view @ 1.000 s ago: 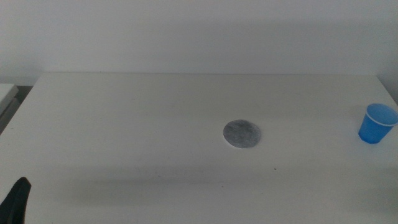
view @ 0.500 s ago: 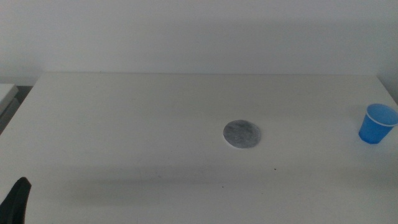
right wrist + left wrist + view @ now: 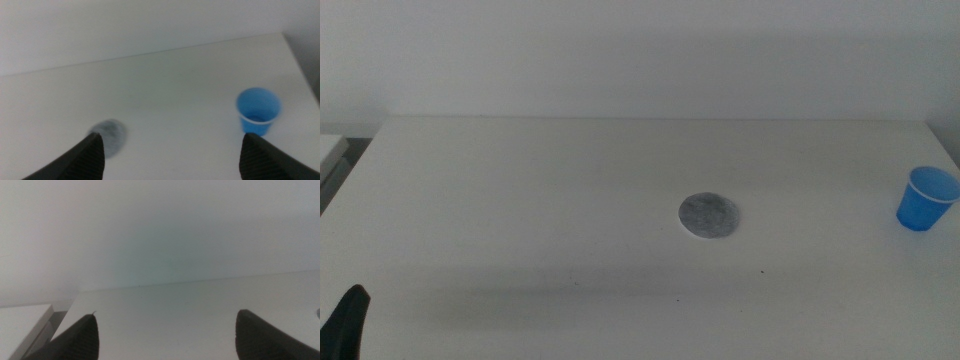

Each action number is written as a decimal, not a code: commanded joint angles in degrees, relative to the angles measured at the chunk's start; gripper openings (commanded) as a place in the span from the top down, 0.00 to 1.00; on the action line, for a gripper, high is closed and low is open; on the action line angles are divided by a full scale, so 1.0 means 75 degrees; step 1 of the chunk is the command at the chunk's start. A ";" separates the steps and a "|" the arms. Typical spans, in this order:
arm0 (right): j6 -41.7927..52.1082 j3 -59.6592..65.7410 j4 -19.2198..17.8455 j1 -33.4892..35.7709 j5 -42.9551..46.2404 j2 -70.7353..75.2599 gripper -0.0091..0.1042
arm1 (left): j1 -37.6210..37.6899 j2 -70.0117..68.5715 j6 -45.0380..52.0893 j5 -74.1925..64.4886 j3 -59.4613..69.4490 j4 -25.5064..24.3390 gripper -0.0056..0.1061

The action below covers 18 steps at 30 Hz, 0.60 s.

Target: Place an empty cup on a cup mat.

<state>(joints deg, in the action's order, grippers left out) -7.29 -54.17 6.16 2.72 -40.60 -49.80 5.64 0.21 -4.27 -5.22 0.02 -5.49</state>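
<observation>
The blue cup point(image 3: 926, 198) stands upright near the table's right edge, apart from the round grey cup mat point(image 3: 709, 215) at the table's middle. My right gripper point(image 3: 172, 150) is open and empty and out of the middle view. Its wrist view shows the cup point(image 3: 258, 111) and the mat point(image 3: 110, 137) ahead of it, both apart from the jaws. My left gripper point(image 3: 166, 330) is open and empty. It waits at the front left corner, where only a dark tip of it point(image 3: 347, 318) shows in the middle view.
The white table point(image 3: 570, 200) ends at a pale wall at the back. A low white surface point(image 3: 330, 150) lies beyond the table's left edge. The cup stands close to the table's right edge.
</observation>
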 commanded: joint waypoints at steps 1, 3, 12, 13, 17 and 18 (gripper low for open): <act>-0.0181 -0.0484 0.0225 -0.0061 -0.0308 -0.0387 0.11 | 0.0013 -0.0028 -0.0022 0.0043 -0.0003 -0.0001 0.11; -0.0023 -0.0609 0.0499 -0.0061 -0.0331 -0.0582 0.11 | 0.0013 -0.0028 -0.0022 0.0043 -0.0003 -0.0001 0.11; -0.0816 -0.1917 -0.1095 -0.0080 -0.1276 -0.2244 0.11 | 0.0013 -0.0028 -0.0022 0.0043 -0.0003 -0.0001 0.11; -0.0816 -0.2222 -0.1189 -0.0130 -0.1475 -0.2503 0.11 | 0.0013 -0.0028 -0.0022 0.0043 -0.0003 -0.0001 0.11; -0.0816 -0.3297 -0.1200 -0.0762 -0.2235 -0.3863 0.12 | 0.0013 -0.0028 -0.0022 0.0043 -0.0003 -0.0001 0.11; -0.0816 -0.3503 -0.1181 -0.0963 -0.2344 -0.4174 0.12 | 0.0013 -0.0028 -0.0022 0.0043 -0.0003 -0.0001 0.11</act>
<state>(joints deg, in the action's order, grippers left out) -13.25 -77.94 -1.47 -2.47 -55.96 -77.82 5.64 0.21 -4.27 -5.22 0.02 -5.49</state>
